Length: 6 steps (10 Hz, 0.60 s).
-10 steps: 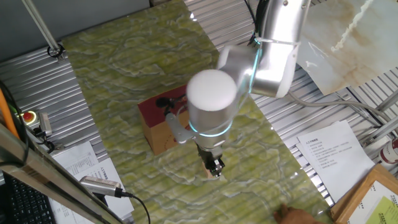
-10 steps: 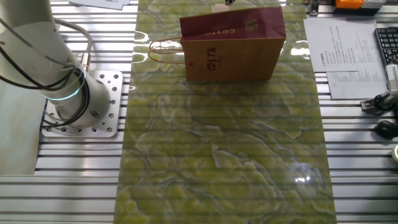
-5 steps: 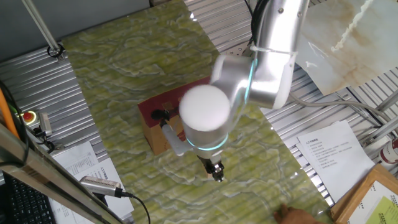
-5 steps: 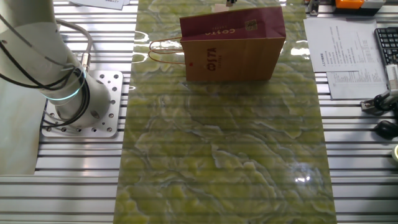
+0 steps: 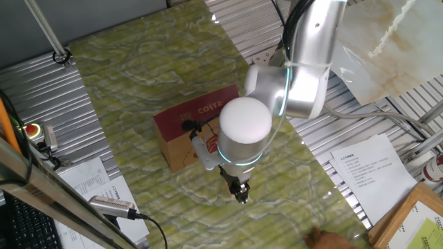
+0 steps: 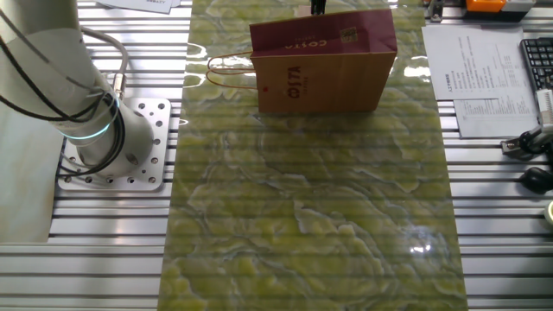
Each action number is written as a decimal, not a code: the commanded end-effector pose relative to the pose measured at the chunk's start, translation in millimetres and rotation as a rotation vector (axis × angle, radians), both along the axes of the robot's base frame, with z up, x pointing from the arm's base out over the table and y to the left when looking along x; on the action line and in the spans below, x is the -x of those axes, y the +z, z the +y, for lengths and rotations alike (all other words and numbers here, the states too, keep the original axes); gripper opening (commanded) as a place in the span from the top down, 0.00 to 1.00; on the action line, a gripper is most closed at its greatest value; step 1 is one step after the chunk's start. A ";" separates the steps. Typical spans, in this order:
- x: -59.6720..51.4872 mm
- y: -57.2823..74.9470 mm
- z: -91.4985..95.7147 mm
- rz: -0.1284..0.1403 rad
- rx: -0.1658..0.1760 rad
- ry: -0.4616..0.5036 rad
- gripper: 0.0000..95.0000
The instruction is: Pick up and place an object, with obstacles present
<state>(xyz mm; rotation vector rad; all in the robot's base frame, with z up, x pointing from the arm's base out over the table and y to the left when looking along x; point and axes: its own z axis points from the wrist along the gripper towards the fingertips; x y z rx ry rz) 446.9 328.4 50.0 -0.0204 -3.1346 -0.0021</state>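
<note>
My gripper (image 5: 239, 191) points down, low over the green marbled mat (image 5: 138, 76), just past the near side of the brown Costa paper bag (image 5: 185, 133). Its fingers are small and dark, and I cannot tell how far apart they stand. The small tan wooden cube does not show clearly; anything at the fingertips is too small to tell. In the other fixed view the bag (image 6: 324, 62) lies on its side at the far end of the mat, handles (image 6: 229, 71) to the left. Only the tip of the gripper (image 6: 318, 7) shows above it. The bag hides the mat behind it.
The arm's base (image 6: 108, 142) is bolted to the ribbed metal table left of the mat. Printed sheets (image 5: 367, 169) and a wooden board (image 5: 415, 221) lie to one side. A red stop button (image 5: 31, 129), a handheld device (image 5: 111, 205) and a keyboard (image 6: 537, 53) lie on the other side.
The arm's upper joints have swung a little, uncovering the bag's lettering. The gripper has stayed at about the same spot by the bag, and slightly more of its tip shows above the bag.
</note>
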 end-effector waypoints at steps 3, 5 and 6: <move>2.6 -11.6 0.1 0.010 0.012 0.016 0.20; 6.9 -17.0 -0.8 0.013 0.012 0.021 0.20; 11.7 -19.2 -2.3 0.012 0.013 0.024 0.20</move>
